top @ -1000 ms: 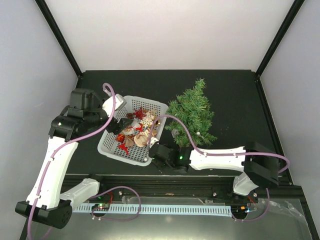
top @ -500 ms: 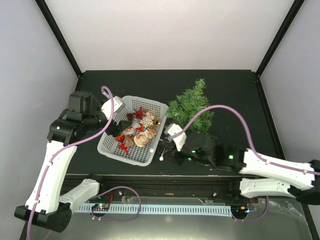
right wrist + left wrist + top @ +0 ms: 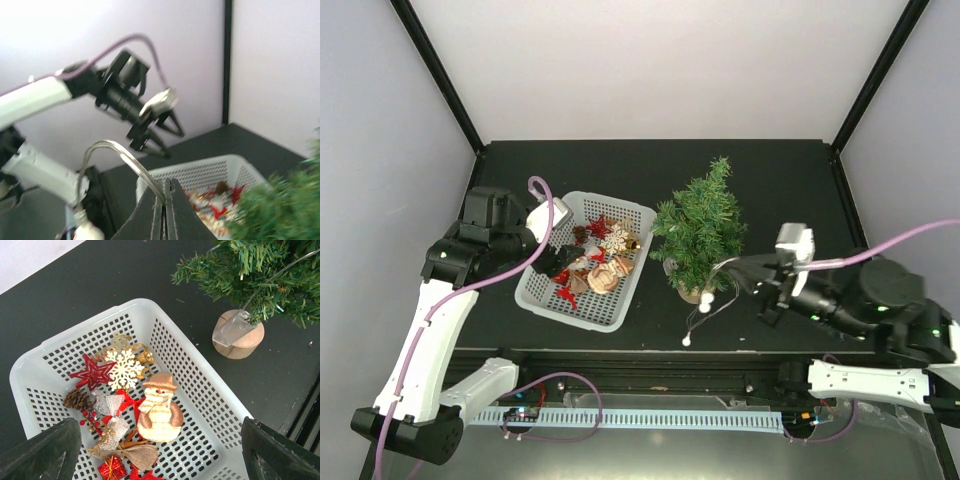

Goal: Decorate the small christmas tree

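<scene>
The small Christmas tree (image 3: 703,228) stands upright on its round wooden base (image 3: 690,292), right of the white basket (image 3: 548,300). My right gripper (image 3: 724,267) is beside the tree's lower right branches. It is shut on a thin clear wire (image 3: 712,290) with white beads hanging from it; the wire also shows in the right wrist view (image 3: 122,156), pinched at the gripper (image 3: 165,189). My left gripper (image 3: 563,262) hovers open and empty over the basket's ornaments. In the left wrist view it (image 3: 157,445) is above a snowman (image 3: 159,407), a snowflake (image 3: 122,369) and a red star (image 3: 93,373).
The basket (image 3: 210,390) also holds a pine cone (image 3: 76,399), bows and a small red gift box (image 3: 111,469). The tree's base (image 3: 240,337) stands just beyond the basket's corner. The table's near rail (image 3: 650,360) runs below both.
My right arm has swung from in front of the basket to the right of the tree and lifted, taking the beaded wire with it. The tree now stands clear and upright. My left gripper has barely moved.
</scene>
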Available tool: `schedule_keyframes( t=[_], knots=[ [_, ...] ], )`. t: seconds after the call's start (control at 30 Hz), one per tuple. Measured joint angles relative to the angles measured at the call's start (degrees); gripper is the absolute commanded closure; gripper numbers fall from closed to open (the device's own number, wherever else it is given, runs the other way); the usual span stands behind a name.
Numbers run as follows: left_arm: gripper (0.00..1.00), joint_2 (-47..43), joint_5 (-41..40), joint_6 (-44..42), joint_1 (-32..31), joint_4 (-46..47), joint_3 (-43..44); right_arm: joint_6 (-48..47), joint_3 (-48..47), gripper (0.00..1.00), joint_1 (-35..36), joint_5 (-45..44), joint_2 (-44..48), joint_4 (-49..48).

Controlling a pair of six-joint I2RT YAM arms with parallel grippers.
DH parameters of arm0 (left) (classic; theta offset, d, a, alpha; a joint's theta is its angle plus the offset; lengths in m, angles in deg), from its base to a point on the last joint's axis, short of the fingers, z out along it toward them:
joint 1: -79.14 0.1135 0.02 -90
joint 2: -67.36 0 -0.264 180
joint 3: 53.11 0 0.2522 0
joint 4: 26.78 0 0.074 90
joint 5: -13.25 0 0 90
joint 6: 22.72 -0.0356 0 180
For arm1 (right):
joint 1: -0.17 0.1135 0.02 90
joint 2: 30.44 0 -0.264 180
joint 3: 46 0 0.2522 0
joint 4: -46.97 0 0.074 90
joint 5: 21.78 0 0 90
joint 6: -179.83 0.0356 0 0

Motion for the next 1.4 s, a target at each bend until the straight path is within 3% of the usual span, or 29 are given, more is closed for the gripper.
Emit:
schedule_keyframes(
  t=[0.13, 0.53, 0.67, 0.87, 0.93, 1.03, 1.2, 1.4],
  knots=[
    [0.13, 0.02, -0.13, 0.04, 0.00, 0.20, -0.37, -0.35, -6.80, 0.99, 0.00, -7.93, -0.11, 2.89],
    [0.13, 0.02, -0.15, 0.24, 0.00, 0.74, -1.79, -2.19, -17.55, 0.99, 0.00, -42.64, -4.42, 6.69],
    [0.12, 0.02, -0.15, 0.50, 0.00, 1.22, -2.75, -5.73, -20.13, 0.99, 0.00, -51.89, -6.25, 3.67],
    [0.12, 0.02, -0.11, 0.81, 0.00, 1.62, -3.15, -20.13, -20.00, 0.99, -0.17, -62.36, -10.03, -11.15],
    [0.12, 0.02, -0.09, 1.05, 0.00, 1.75, -3.15, -24.74, -20.52, 0.99, -1.79, -63.73, -12.00, -15.91],
    [0.12, 0.02, -0.02, 1.18, 0.00, 1.90, -3.15, -25.03, -25.29, 0.99, -7.13, -62.82, -16.37, -14.75],
    [0.12, 0.02, 0.07, 1.22, 0.00, 1.97, -3.39, -15.93, -37.94, 0.99, -20.87, -54.03, -25.40, -4.33],
    [0.12, 0.00, 0.48, 1.25, 0.00, 2.12, -4.02, -6.19, -47.43, 0.99, -31.67, -42.32, -34.80, 6.03]
  ],
)
